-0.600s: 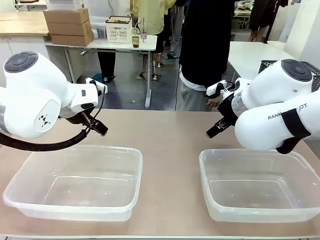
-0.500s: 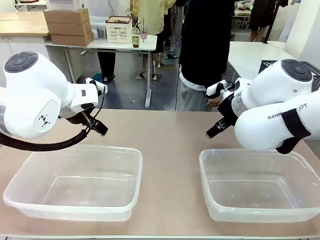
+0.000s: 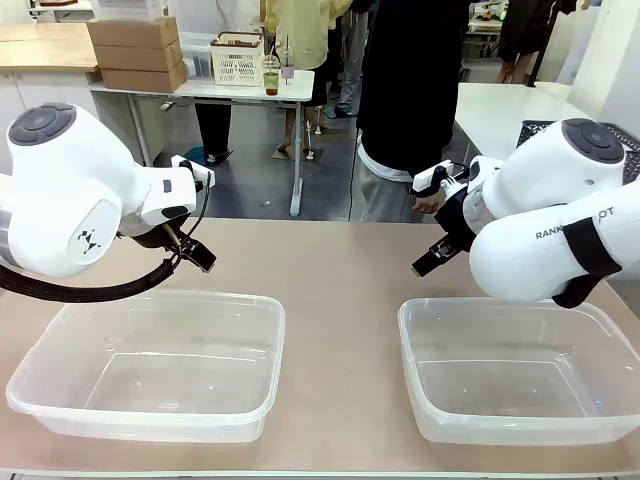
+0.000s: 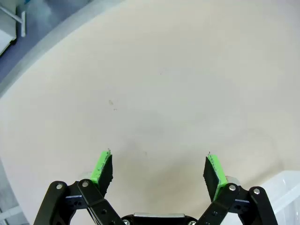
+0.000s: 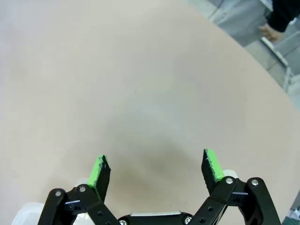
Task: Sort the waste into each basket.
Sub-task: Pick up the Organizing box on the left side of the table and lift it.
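Seemingly on standby, left gripper point(image 3: 204, 260) and right gripper point(image 3: 424, 265) hover over the worktop point(image 3: 320, 265), fingers point(image 4: 104, 166) apart. Both baskets point(image 3: 150, 300) sit empty at its near edge.

clear left basket point(image 3: 170, 296), clear right basket point(image 3: 500, 303), beige table point(image 3: 330, 262), green pads point(image 4: 102, 165)

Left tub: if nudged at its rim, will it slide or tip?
The left tub looks thin, clear and empty, so probably light; it would likely slide on the smooth table. Low and wide, it seems unlikely to tip. Its rim may flex.
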Controlling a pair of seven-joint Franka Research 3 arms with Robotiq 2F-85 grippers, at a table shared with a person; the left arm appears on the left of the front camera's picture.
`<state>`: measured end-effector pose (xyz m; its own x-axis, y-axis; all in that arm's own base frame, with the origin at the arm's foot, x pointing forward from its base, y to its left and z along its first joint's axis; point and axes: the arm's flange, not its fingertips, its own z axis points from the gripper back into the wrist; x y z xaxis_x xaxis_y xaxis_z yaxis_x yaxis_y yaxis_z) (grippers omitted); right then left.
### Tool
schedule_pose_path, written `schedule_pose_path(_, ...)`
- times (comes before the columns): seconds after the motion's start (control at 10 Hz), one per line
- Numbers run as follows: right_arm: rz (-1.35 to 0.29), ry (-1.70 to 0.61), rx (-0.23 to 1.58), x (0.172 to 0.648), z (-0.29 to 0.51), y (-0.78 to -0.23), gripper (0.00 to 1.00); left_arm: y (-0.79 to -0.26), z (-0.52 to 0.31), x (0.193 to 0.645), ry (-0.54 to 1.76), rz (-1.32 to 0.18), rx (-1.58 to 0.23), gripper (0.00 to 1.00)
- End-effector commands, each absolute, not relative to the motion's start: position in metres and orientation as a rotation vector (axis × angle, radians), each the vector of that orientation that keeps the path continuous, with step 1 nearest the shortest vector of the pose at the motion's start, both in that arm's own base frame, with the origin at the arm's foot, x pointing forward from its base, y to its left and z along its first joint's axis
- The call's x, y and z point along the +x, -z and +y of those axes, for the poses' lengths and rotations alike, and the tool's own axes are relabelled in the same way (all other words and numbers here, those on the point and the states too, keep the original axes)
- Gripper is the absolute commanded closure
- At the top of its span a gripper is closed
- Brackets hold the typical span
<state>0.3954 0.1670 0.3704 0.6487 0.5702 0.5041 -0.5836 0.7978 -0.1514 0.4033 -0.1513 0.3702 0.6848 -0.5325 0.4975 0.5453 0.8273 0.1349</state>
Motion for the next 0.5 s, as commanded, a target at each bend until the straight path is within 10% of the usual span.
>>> schedule_pose_path(0.0, -0.565, -0.655, 0.026, 0.3954, 0.1669, -0.3709, 0.0, -0.3704, -0.1513, 0.4032, 0.604, -0.55, -0.025, 0.0)
schedule_pose_path(0.4, -0.565, -0.655, 0.026, 0.3954, 0.1669, -0.3709, 0.0, -0.3704, -0.1513, 0.4032, 0.604, -0.55, -0.025, 0.0)
